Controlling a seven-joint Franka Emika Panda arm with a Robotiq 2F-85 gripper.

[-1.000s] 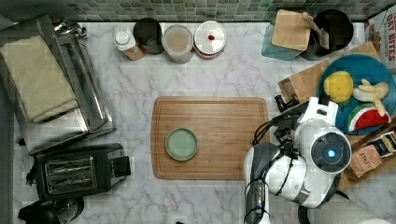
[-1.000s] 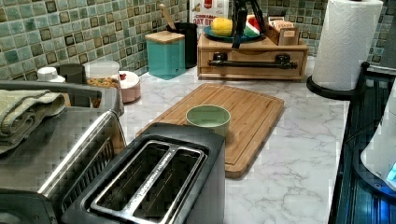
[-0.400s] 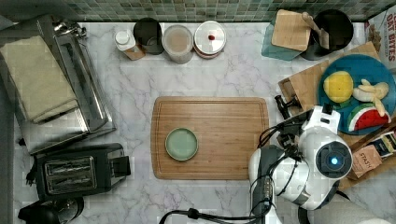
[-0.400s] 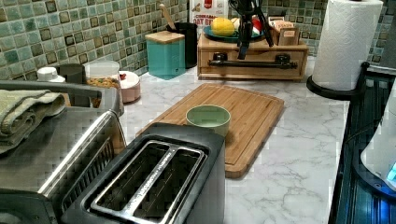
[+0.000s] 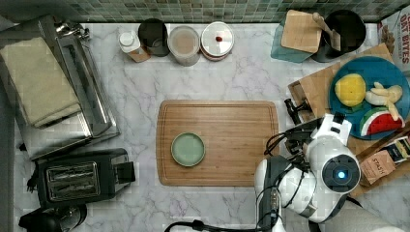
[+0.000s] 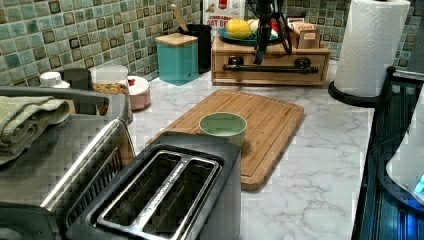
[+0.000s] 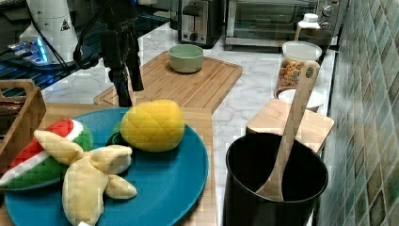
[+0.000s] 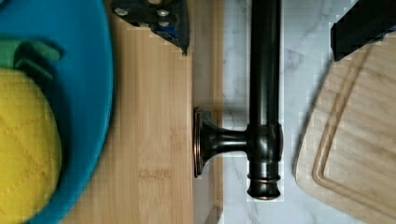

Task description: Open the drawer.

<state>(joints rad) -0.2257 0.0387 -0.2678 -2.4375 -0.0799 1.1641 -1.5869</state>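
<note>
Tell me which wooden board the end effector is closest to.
The small board under the blue plate, above the drawer; not the large cutting board.

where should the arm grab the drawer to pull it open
Grip the long black bar handle of the light-wood drawer from above. The bar stands clear of the front on short posts, and the open end effector hovers above it, one finger each side.

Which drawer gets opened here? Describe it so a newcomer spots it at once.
Start at the paper towel roll in the left view; to the left view's left stands a low wooden box against the tiled wall, carrying a blue plate of plush fruit. The drawer is that box's front, closed. Unlike the flat cutting board before it, it bears a long black bar handle.
</note>
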